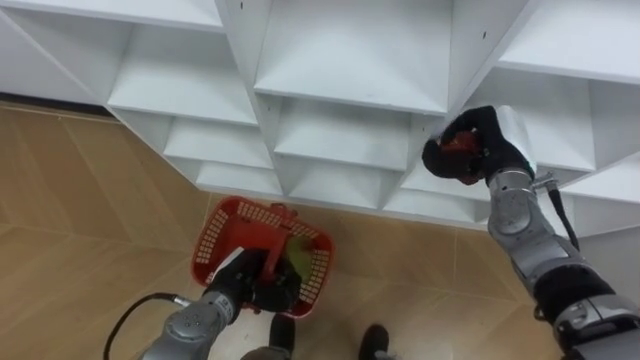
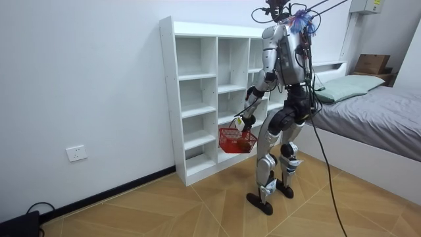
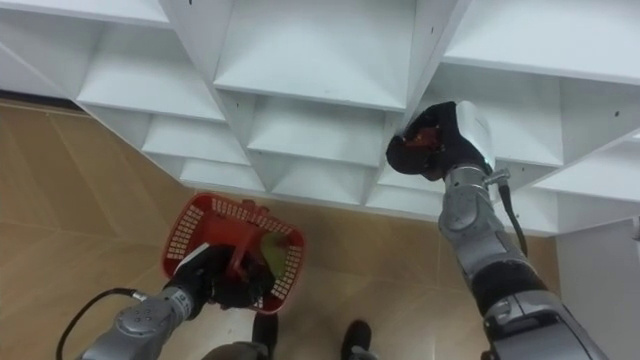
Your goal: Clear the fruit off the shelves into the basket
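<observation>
Left eye view: the right arm rises from five o'clock with its forearm slanting up and to the left. The right hand (image 1: 485, 135) sits at three o'clock against the front edge of the white shelf (image 1: 345, 55). Its dark fingers are curled round a red fruit (image 1: 459, 142), of which just a patch shows between them. At seven o'clock the left hand (image 1: 252, 288) hangs low over the wooden floor (image 1: 80, 190), its fingers closed on the handle of the red basket (image 1: 215, 245). A yellow-green fruit (image 1: 298, 256) lies inside, at the basket's three o'clock side. Right eye view: the same layout, with the red fruit nearer the middle. Room view: the robot stands upright facing the shelf, left arm bent downward. The basket hangs from that hand at eight o'clock of its hips.
</observation>
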### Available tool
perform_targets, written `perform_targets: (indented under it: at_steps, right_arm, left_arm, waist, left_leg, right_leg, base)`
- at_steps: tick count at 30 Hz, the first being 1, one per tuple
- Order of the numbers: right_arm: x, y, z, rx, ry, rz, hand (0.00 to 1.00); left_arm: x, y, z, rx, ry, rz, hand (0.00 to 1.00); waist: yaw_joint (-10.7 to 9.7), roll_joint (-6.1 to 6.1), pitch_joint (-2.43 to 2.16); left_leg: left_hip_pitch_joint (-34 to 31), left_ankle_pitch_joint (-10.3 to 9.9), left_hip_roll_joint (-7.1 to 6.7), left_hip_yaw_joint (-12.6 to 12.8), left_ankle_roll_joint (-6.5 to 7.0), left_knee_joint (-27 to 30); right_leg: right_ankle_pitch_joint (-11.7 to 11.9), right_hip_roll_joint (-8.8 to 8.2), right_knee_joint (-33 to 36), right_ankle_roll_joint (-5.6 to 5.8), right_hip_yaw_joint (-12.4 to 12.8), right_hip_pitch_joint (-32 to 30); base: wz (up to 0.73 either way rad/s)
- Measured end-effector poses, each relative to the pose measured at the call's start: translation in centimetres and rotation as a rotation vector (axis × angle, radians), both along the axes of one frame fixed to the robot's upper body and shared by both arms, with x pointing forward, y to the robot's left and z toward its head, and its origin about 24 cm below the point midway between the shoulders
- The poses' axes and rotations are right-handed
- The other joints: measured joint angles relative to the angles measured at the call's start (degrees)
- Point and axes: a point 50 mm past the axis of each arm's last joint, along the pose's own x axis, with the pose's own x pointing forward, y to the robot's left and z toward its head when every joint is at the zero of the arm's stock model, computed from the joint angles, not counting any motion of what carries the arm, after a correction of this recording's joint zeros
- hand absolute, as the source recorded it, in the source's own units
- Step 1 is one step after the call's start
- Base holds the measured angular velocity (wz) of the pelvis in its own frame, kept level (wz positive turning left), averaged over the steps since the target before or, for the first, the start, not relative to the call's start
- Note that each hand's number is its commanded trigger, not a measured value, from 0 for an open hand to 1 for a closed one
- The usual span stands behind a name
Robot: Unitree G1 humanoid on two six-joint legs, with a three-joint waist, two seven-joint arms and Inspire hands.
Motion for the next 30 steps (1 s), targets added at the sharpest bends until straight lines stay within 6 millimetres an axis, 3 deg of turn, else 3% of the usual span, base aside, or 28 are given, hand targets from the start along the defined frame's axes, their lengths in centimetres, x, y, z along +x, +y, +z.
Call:
perform_targets:
  at_steps: [8, 15, 21, 24, 30]
  right_arm:
    - [-0.9, 1.1, -0.2, 0.122, -0.032, 0.012, 1.0]
    - [-3.5, 3.0, -2.3, 0.305, 0.019, 0.061, 1.0]
    - [-5.5, 7.9, -4.0, 0.458, 0.117, 0.218, 1.0]
    - [-5.9, 9.2, -4.4, 0.497, 0.148, 0.27, 1.0]
    - [-6.3, 10.0, -4.6, 0.529, 0.163, 0.307, 1.0]
  left_arm:
    - [0.2, -0.6, 0.2, -0.008, -0.027, 0.013, 1.0]
    - [0.2, -1.9, 0.6, -0.057, -0.065, 0.005, 1.0]
    - [-0.1, -2.5, 1.0, -0.122, -0.103, 0.022, 1.0]
    - [-0.5, -3.2, 0.8, -0.141, -0.092, 0.016, 1.0]
    - [-0.6, -4.2, 1.2, -0.184, -0.113, 0.007, 1.0]
  waist:
    - [-0.3, 0.55, -0.31]
    - [-0.8, 3.11, -1.85]
    - [-1.7, 3.6, -1.8]
    - [-1.8, 3.74, -1.74]
    - [-2.1, 4.25, -1.47]
  left_leg:
    - [-0.1, 0.0, 0.17, 0.4, -0.03, -0.2]
    - [0.4, 0.0, 0.47, 0.4, -0.16, -0.3]
    - [1.3, 0.5, 0.68, 0.3, -0.62, -1.3]
    - [1.3, 0.5, 0.68, 0.3, -0.63, -1.3]
    - [0.8, 0.5, 0.68, 0.2, -0.62, -1.5]
  right_leg:
    - [0.1, 0.13, -0.2, -0.12, -0.2, -0.3]
    - [0.2, 0.31, -0.5, -0.26, 0.1, 0.2]
    - [0.4, 0.83, -1.0, -0.6, 0.3, 0.8]
    - [0.5, 0.86, -1.1, -0.61, 0.0, 0.8]
    - [0.6, 0.89, -1.8, -0.54, -0.2, 0.7]
  base:
    - [-0.03]
    - [-0.01]
    - [-0.01]
    - [0.0]
    - [0.0]
